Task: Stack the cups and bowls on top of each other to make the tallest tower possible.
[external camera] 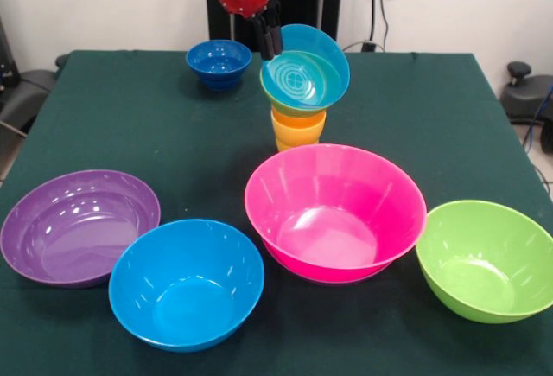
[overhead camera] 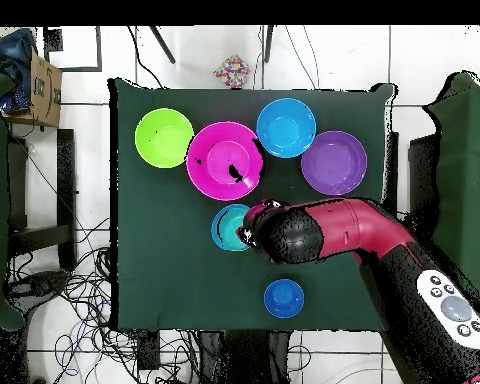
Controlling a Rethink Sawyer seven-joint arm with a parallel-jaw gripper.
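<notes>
Big glossy pink plastic bowl [external camera: 335, 212] sits on the green desk [external camera: 130, 117], just in front of the tower [external camera: 300, 104]. Light blue small bowl [external camera: 306, 72] tops it, tilted toward the front camera. Gripper [external camera: 271, 41] at its rim; jaws' state unclear. Risk: tilted bowl slides off, toppling the orange cups [external camera: 298, 130].

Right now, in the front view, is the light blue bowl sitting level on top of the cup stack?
No. The light blue bowl is tipped toward the camera, showing its inside, above the cups.

Bowls, e.g. pink bowl [external camera: 335, 212]: glossy smooth plastic. Orange cups [external camera: 298, 128]: smooth plastic. Desk [external camera: 130, 134]: matt green cloth.
</notes>
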